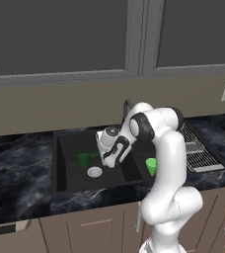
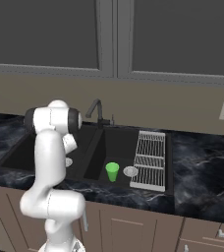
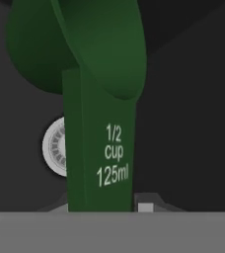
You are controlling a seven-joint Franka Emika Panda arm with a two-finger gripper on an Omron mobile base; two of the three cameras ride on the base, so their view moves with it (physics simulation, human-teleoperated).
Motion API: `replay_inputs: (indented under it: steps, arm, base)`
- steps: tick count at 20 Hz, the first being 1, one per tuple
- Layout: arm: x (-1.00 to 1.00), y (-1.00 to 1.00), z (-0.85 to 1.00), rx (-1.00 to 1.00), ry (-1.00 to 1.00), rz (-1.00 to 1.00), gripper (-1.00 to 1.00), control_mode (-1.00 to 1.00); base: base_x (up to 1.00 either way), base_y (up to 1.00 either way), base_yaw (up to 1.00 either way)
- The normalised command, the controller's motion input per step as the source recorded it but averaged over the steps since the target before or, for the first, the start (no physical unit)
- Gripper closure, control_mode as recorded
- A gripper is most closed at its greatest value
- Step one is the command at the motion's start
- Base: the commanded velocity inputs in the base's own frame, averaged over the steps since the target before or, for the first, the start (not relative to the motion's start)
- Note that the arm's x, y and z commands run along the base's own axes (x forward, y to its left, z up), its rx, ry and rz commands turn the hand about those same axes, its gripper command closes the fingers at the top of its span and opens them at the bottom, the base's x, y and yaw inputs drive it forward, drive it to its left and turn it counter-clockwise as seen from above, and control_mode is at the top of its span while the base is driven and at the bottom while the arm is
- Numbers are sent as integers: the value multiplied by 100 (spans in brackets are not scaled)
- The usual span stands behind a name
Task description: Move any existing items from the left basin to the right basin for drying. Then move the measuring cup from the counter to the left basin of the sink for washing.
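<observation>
Hand view: the dark green measuring cup [image 3: 92,74] fills the frame, its flat handle marked "1/2 cup 125ml" running down between the gripper's [image 3: 104,210] jaws, which are partly closed on it. Behind it lies the left basin [image 3: 16,148] with its round silver drain [image 3: 55,147]. In the left base view the black marble counter [image 1: 16,168] surrounds the sink [image 1: 60,136]; the light-green tumbler [image 2: 112,172] stands in the right basin [image 2: 119,142], beside a white drying rack [image 2: 150,160]. Grey wall cabinets [image 2: 50,34] hang above a beige wall [image 2: 173,106].
</observation>
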Motion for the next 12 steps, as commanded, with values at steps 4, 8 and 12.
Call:
replay_inputs:
  steps: [4,8,12]
  arm:
    - [-15,16,-61,-3,-11,-2,100,-100]
    - [-43,22,-60,-4,-16,-3,100,-100]
    - [-39,22,-57,-3,-14,-3,100,-100]
  base:
    - [0,0,0]
    - [0,0,0]
    - [0,0,0]
